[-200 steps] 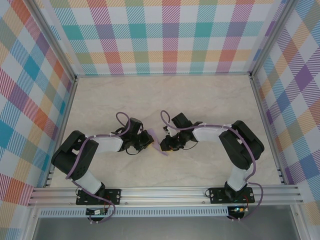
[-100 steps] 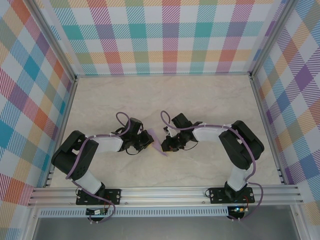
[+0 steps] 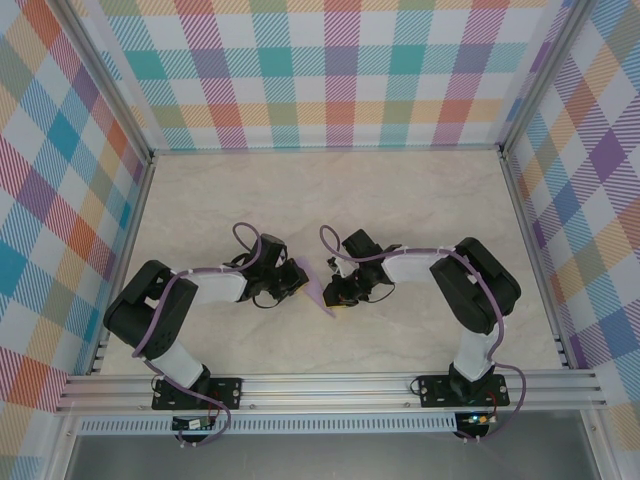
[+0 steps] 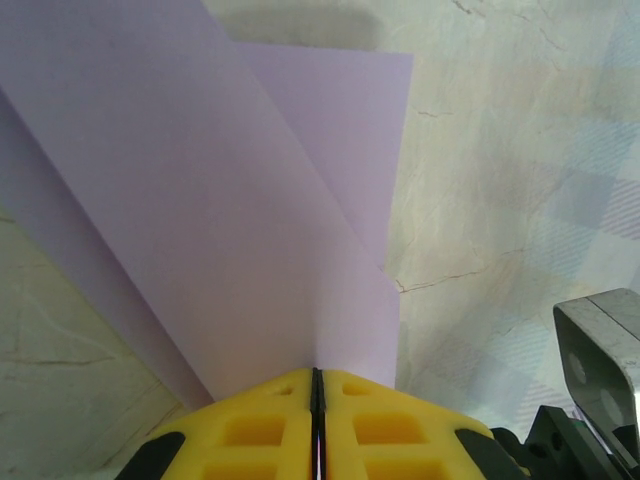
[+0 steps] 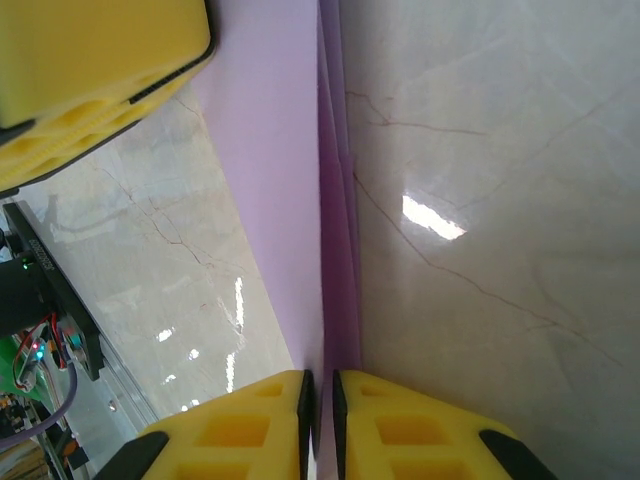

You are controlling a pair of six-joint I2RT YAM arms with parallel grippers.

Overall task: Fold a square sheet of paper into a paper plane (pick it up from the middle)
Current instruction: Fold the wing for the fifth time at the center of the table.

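Technician: Position of the thin, creased lilac-purple paper sheet (image 3: 318, 288)?

Inspector: Centre of the pale marble-patterned table (image 3: 420, 200), between the two arms. The sheet is folded into overlapping layers. In the top view it reads as a narrow slanted strip, its lower tip pointing toward the near edge.

Technician: State of the left gripper (image 4: 316, 372)?

Inspector: Clenched on the sheet. In the left wrist view its yellow fingers (image 4: 240, 430) meet with only a hairline seam between them. The folded paper fans out from that seam, with one diagonal crease running up and to the left.

Technician: State of the right gripper (image 5: 320, 380)?

Inspector: Grasping the same sheet from the opposite side. In the right wrist view its two yellow pads (image 5: 230, 430) stand almost together, and the folded edge of the paper enters the thin slot between them. One finger of the left gripper sits at the upper left of that view, against the far end of the paper.

Technician: Is the sheet lifted, or resting on the table?

Inspector: That cannot be told from these views.
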